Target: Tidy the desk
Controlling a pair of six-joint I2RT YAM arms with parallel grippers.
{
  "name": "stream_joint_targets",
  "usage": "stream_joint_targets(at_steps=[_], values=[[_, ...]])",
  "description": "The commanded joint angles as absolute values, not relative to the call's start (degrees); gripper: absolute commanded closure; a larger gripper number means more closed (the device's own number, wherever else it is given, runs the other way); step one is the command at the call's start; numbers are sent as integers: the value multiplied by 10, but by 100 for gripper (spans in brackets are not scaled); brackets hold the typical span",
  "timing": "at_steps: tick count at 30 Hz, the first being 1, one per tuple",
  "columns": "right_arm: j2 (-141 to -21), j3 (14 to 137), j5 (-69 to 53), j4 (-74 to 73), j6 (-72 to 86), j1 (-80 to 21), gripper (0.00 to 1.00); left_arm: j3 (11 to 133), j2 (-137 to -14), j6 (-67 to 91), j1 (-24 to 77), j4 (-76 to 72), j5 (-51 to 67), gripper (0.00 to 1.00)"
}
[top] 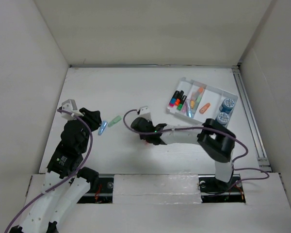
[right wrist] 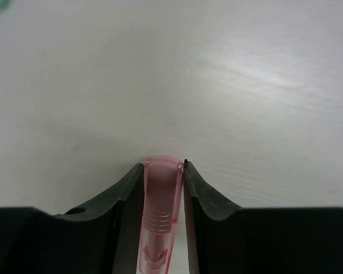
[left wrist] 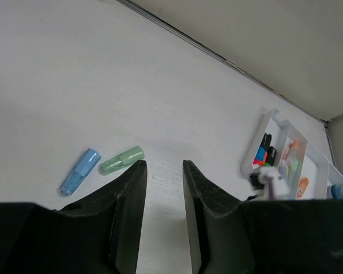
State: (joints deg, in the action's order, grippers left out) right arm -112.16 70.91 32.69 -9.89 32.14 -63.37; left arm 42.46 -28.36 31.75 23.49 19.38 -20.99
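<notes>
Two claws are over the large flat matte white bench (top: 136, 87), which fills the middle of the top view. The right claw (right wrist: 163, 165) is closed on a translucent pink plastic cap (right wrist: 160, 217), near the centre of that view. The left claw (left wrist: 163, 165) stands open with nothing between its jaws, just beside a pale green plastic cap (left wrist: 121, 160) and a translucent blue plastic cap (left wrist: 80, 171) lying on the bench. A small white compartmented tray (top: 209, 87) sits at the upper right.
</notes>
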Motion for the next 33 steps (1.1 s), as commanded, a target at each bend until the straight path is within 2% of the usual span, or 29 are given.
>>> stream_joint_targets(at_steps=[1, 2, 10, 15, 19, 20, 21, 22, 23, 25, 28, 30, 33], values=[[-1013, 658, 296, -50, 316, -517, 89, 434, -286, 304, 233, 168, -193, 72], [-946, 614, 275, -39, 312, -460, 89, 434, -287, 298, 233, 165, -188, 72], [-860, 542, 285, -47, 320, -216, 88, 433, -288, 297, 233, 163, -180, 72], [-857, 536, 220, -40, 339, -111, 88, 434, -291, 295, 233, 164, -180, 72], [-845, 562, 263, -67, 333, -80, 86, 436, -289, 296, 233, 167, -182, 72], [-844, 564, 263, -73, 333, -70, 83, 435, -290, 296, 233, 166, -181, 72], [-843, 565, 251, -75, 326, -54, 76, 435, -290, 296, 233, 165, -179, 72], [-843, 566, 244, -74, 322, -48, 54, 435, -290, 295, 233, 166, -179, 72], [-842, 568, 238, -74, 319, -48, 42, 434, -290, 294, 233, 165, -178, 72], [-840, 567, 223, -65, 307, -48, 26, 435, -290, 294, 233, 164, -176, 72], [-834, 573, 201, -62, 303, -82, 25, 436, -290, 294, 233, 165, -177, 72], [-832, 581, 189, -55, 304, -116, 27, 437, -289, 294, 233, 165, -178, 72], [-860, 594, 140, -19, 316, -218, 68, 442, -286, 299, 233, 174, -191, 72]])
